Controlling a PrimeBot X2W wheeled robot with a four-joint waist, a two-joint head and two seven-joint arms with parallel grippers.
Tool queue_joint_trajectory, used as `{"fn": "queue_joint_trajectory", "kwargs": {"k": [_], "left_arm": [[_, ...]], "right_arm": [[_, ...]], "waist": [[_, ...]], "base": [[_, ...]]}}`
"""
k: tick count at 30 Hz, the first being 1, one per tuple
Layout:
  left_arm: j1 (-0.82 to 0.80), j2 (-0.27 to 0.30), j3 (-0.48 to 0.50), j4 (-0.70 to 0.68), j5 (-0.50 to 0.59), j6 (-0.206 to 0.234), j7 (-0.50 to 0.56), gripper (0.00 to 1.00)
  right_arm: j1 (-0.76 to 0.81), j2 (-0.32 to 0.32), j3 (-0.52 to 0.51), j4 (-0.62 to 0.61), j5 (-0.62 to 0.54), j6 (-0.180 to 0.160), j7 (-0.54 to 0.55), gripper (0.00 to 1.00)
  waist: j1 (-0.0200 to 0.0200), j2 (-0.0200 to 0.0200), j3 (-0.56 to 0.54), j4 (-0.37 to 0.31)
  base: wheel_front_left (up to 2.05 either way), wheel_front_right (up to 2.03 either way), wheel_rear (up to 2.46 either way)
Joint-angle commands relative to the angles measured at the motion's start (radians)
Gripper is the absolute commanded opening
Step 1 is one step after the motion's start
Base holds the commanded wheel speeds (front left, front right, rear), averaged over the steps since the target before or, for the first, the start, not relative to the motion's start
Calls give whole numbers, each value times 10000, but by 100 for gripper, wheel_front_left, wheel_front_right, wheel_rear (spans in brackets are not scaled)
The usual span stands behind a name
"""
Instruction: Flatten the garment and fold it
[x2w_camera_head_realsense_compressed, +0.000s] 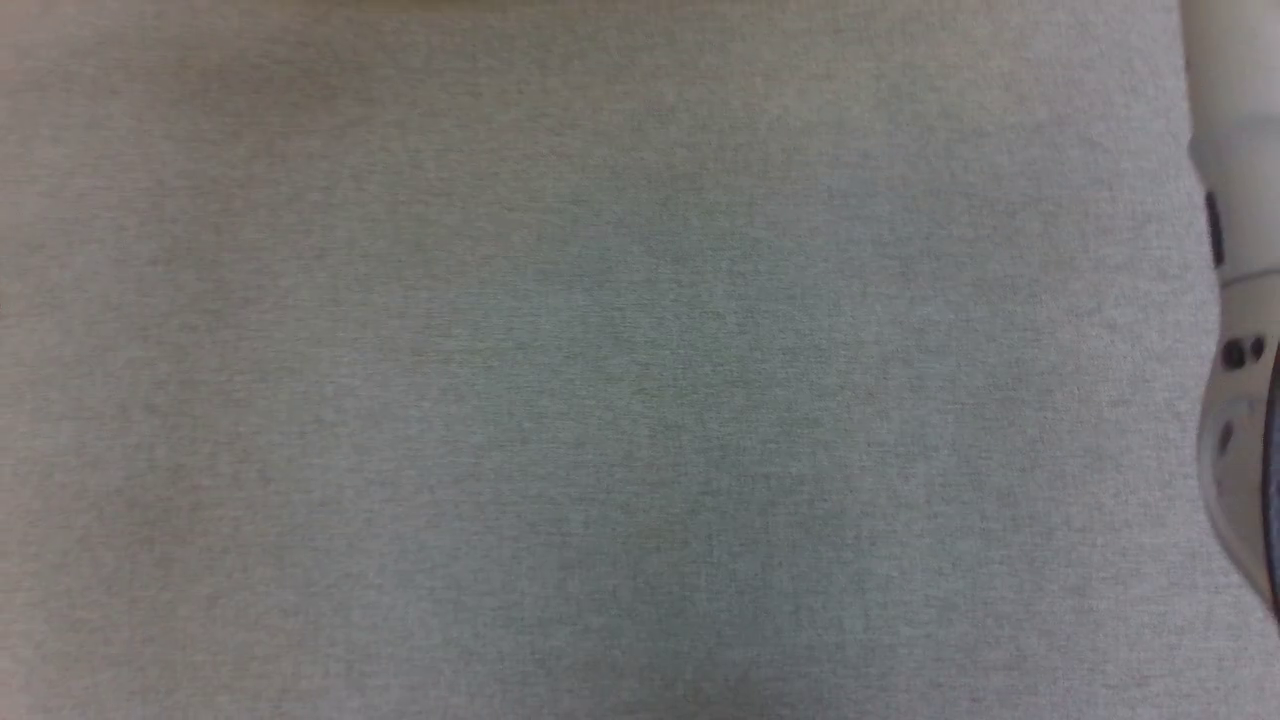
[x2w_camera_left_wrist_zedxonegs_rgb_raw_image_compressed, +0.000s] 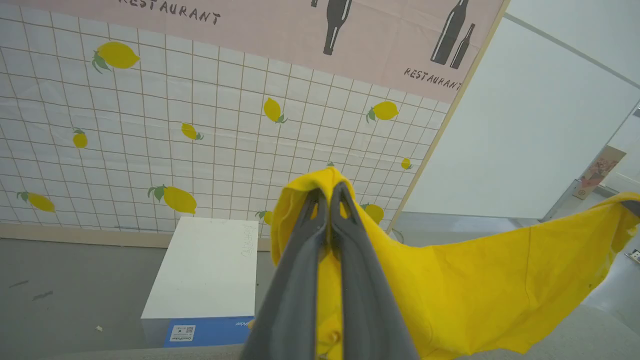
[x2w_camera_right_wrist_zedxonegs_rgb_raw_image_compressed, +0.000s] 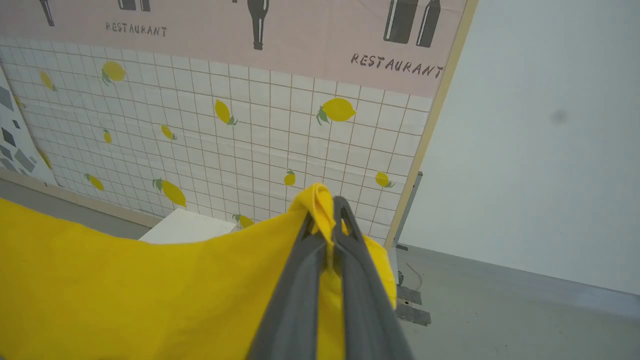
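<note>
The garment (x2w_camera_left_wrist_zedxonegs_rgb_raw_image_compressed: 480, 290) is a plain bright yellow cloth held up in the air and stretched between my two grippers. In the left wrist view my left gripper (x2w_camera_left_wrist_zedxonegs_rgb_raw_image_compressed: 327, 192) is shut on one bunched edge of it, and the cloth runs off to the right. My right gripper (x2w_camera_right_wrist_zedxonegs_rgb_raw_image_compressed: 327, 207) is shut on another bunched edge of the garment (x2w_camera_right_wrist_zedxonegs_rgb_raw_image_compressed: 125, 290), which spreads to the left in the right wrist view. In the head view a pale forearm (x2w_camera_head_realsense_compressed: 1235, 300) stands along the right edge over the grey fabric surface (x2w_camera_head_realsense_compressed: 600, 400).
A white box with a blue side (x2w_camera_left_wrist_zedxonegs_rgb_raw_image_compressed: 205, 270) stands on the grey floor below a tiled wall with lemon prints (x2w_camera_left_wrist_zedxonegs_rgb_raw_image_compressed: 150, 125). A white partition (x2w_camera_right_wrist_zedxonegs_rgb_raw_image_compressed: 540, 150) stands to the right, and a strip of the grey fabric surface (x2w_camera_left_wrist_zedxonegs_rgb_raw_image_compressed: 575, 335) lies under the cloth.
</note>
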Motion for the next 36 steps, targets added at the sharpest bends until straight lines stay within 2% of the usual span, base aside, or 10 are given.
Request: {"fn": "queue_joint_trajectory", "kwargs": {"k": [1,7,16,22,25,30,33,36], "left_arm": [[533,322,8,-380,-375,-68,41,0],[2778,1035,342,-1842,-1592,-13,178,0],[6508,1682,1190,-4359,-2402,1096,-446,0],[9129,2016,1217,-6129,-2360,1683,-813,0],[10290,2526,773,-6883,-1577,1799,-870,0],[11825,2799,-64,-7957,-1035,1968,-718,0],[12721,2833,-418,-8431,-1187,2172,-548,0],[13618,2813,-468,-8677,-1413,2573,-669,0]], "right_arm": [[413,-6,16,-368,321,-15,130,0],[2582,-6,-101,-2640,1061,-15,1258,0],[7715,-6,-221,-8297,2972,-15,3717,0],[10808,-6,-253,-11134,4113,-15,4789,0],[12044,-6,-413,-12042,4599,-15,5071,0],[13999,-6,-809,-12987,4959,-15,5417,0],[15134,-6,-873,-13343,5289,-15,5689,0],[16117,-6,-881,-13678,5651,-15,5905,0]], "waist": [[-1,0,-229,199],[-1,0,-732,294],[-1,0,-1512,159],[-1,0,-2178,-28],[-1,0,-2462,-60],[-1,0,-2931,-2],[-1,0,-3257,19],[-1,0,-3484,-6]], "base": [[0,0,0],[0,0,0],[0,0,0],[0,0,0],[0,0,0],[0,0,0],[0,0,0],[0,0,0]]}}
